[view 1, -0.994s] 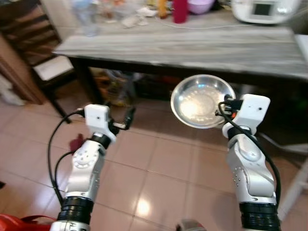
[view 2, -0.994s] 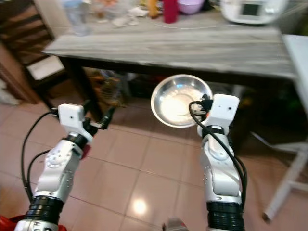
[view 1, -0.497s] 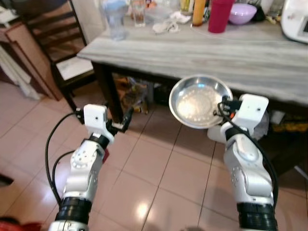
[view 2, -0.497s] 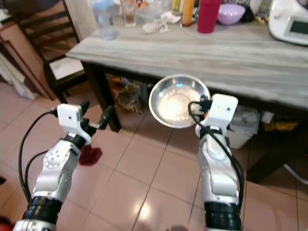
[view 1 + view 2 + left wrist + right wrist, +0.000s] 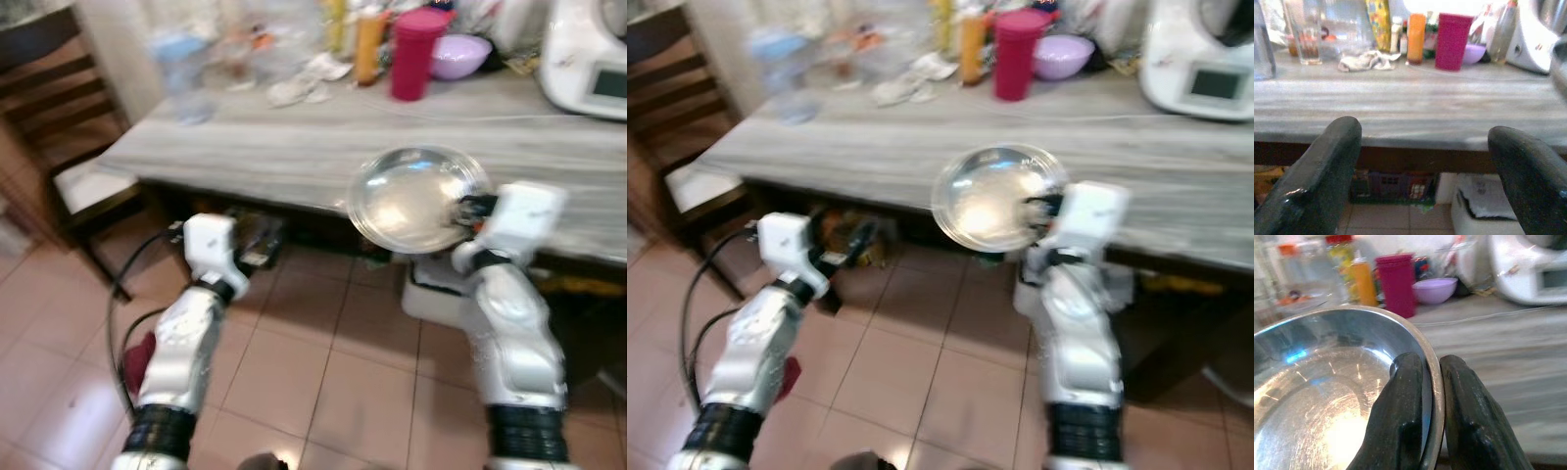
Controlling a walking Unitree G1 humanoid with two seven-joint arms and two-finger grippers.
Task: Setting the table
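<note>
A shiny steel bowl hangs in the air at the near edge of the grey wooden table. My right gripper is shut on its rim, one finger inside and one outside. My left gripper is open and holds nothing; it sits lower, in front of the table's edge and left of the bowl. In the left wrist view its two fingers stand wide apart, facing the table's front edge.
At the table's back stand a red tumbler, a purple bowl, an orange bottle, a crumpled cloth, a glass and a white appliance. A wooden chair stands left. A white bin sits under the table.
The whole view has shifted as I came closer to the table; the bowl now sits level with its near edge. Both grippers keep the same hold and pose.
</note>
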